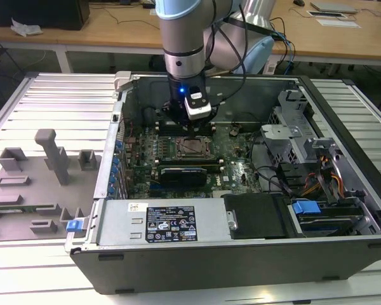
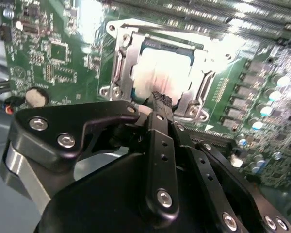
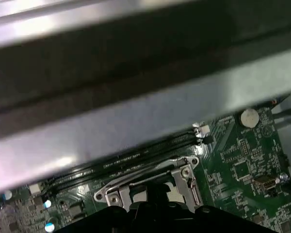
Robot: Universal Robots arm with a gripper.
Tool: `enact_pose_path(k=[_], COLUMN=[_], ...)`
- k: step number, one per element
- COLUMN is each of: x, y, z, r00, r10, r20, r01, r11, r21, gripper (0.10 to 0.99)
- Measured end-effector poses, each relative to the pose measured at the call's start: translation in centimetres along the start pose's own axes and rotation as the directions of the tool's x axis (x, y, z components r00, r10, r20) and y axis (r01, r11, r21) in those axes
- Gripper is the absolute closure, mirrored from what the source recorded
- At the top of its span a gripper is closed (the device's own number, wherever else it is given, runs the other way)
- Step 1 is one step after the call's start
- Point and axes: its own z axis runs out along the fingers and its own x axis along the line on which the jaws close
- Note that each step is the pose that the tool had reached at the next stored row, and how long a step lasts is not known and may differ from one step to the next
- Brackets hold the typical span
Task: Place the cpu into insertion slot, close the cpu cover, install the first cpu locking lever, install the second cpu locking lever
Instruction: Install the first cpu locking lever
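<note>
The cpu [image 2: 160, 73] lies flat in the motherboard socket, its pale metal top showing through the window of the cpu cover [image 2: 122, 58]. That silvery frame lies down over the chip. In the exterior view the socket [image 1: 193, 147] sits mid-board inside the open computer case. My gripper [image 2: 158, 97] hangs just over the socket's far edge, fingers shut together with nothing seen between them. In the exterior view the gripper [image 1: 188, 126] is directly above the socket's far side. A thin wire lever [image 3: 136, 177] runs along one side of the cover [image 3: 186, 177].
A long black card [image 1: 184, 173] lies just in front of the socket. Drive cages and cables [image 1: 305, 146] fill the exterior view's right. The case wall [image 3: 136, 111] stands close behind the gripper. A grey fixture tray [image 1: 44, 171] sits outside the case at the exterior view's left.
</note>
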Motion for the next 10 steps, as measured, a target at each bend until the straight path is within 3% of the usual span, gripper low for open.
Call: enact_pose_path(k=[4,10], x=[-0.19,-0.4], y=[-0.63,-1.29], z=[0.1,0.17], r00=[1.0,0.9999], r10=[-0.001,-0.001], r20=[-0.0087,-0.0123], r01=[0.001,0.001], r11=[0.9999,0.9999], r21=[0.01,0.012], gripper=[0.98,0.98])
